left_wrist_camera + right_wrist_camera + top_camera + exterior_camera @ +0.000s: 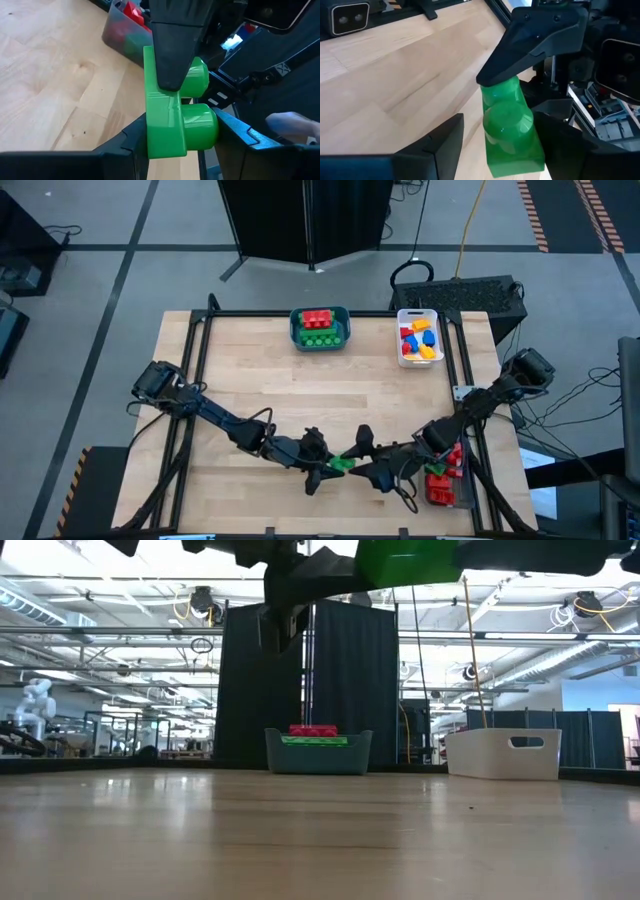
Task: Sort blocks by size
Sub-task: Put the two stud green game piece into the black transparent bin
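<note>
Green block [170, 122] sits clamped in my left gripper [330, 467]; my right gripper [362, 465] stands wide around it.

Robotics laboratory or industrial test hall. Indicators: exposed ceiling ducts and pipes [560, 660], black curtain partitions [340, 680], a white humanoid robot [35, 705] in the background, a grey floor with striped hazard tape [535, 215], and a black-framed pale wooden worktable [320, 395].
</note>
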